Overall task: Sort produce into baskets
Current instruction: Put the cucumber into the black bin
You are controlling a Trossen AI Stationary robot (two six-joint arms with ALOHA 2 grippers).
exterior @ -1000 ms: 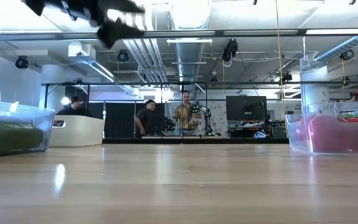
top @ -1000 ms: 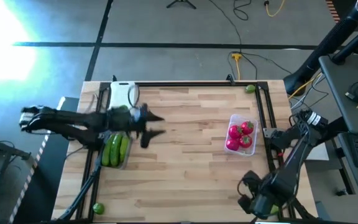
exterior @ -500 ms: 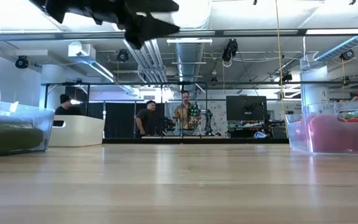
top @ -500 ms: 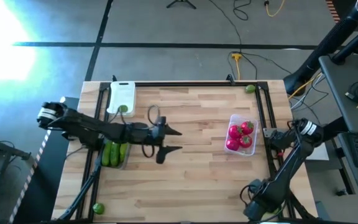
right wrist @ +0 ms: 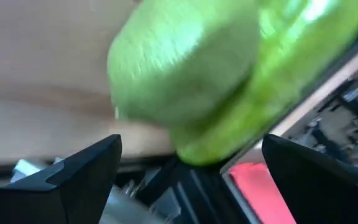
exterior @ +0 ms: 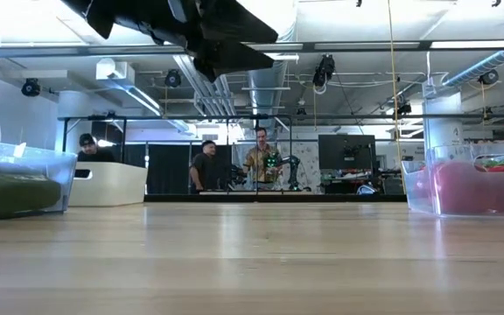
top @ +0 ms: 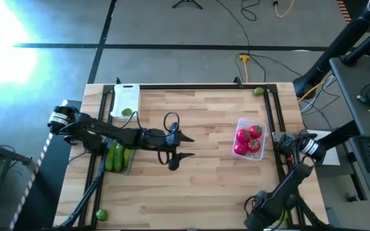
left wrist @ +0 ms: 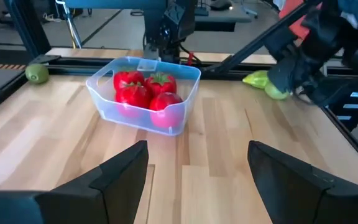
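Observation:
My left gripper (top: 185,146) is open and empty, high above the table's middle; it also shows in the low view (exterior: 226,48). A clear tub (top: 248,139) of red tomatoes (left wrist: 143,93) stands at the right. A clear tub with green cucumbers (top: 117,157) stands at the left, and behind it a white tray (top: 126,97) holds one lime (top: 126,112). My right gripper (top: 257,208) is low at the near right edge, open. A lime (right wrist: 191,68) fills its wrist view just past the fingers; I cannot tell whether they touch it.
One loose lime (top: 259,91) lies at the far right corner by the black frame rail, another (top: 100,215) at the near left corner. The wooden top between the tubs is bare. People stand in the room beyond the far edge (exterior: 261,162).
My left gripper has gone from above the cucumber tub toward the table's right and a little toward the near edge, staying open and high. My right arm has leaned over toward the near edge, its gripper going lower there.

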